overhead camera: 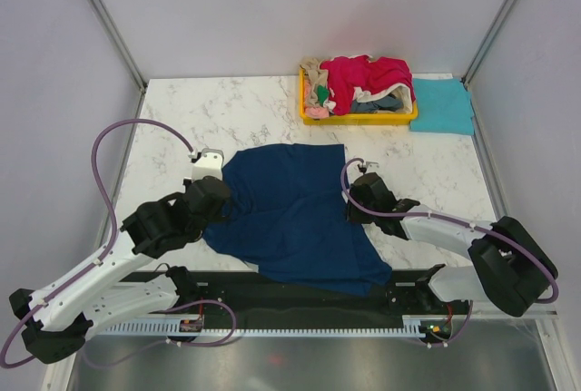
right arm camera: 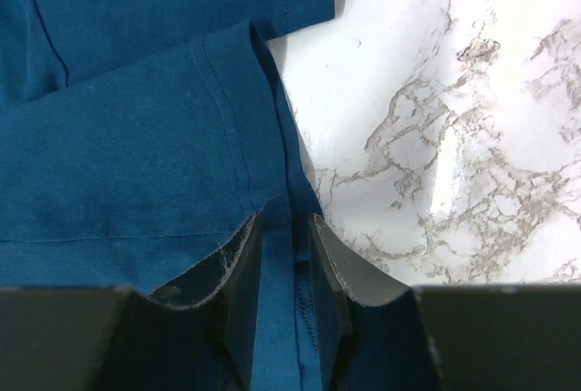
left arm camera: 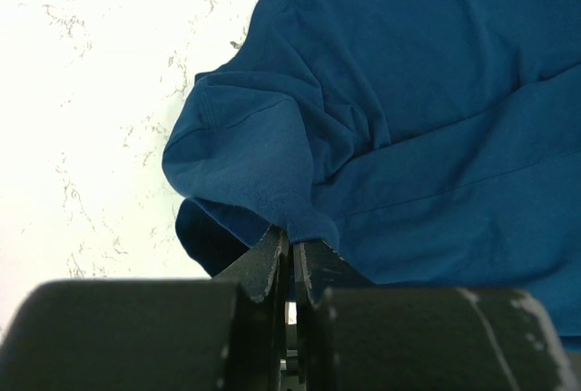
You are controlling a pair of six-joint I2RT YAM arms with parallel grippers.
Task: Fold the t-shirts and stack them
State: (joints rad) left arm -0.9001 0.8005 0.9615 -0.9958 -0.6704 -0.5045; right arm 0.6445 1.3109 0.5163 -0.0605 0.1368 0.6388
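One marble table [overhead camera: 272, 110], one navy t-shirt [overhead camera: 290, 219] spread near-centre, one yellow tray [overhead camera: 359, 120] far right, heaped tees [overhead camera: 368, 78] inside, count unclear, one teal tee [overhead camera: 442, 106] beside it, two grippers: left gripper [left arm camera: 292, 244] pinching navy's left edge, right gripper [right arm camera: 284, 228] narrowly apart, straddling its right hem.

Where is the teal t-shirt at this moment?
In the top view, the teal t-shirt lies flat at the far right corner of the table, directly beside the right wall of the yellow tray and well beyond the spread navy t-shirt.
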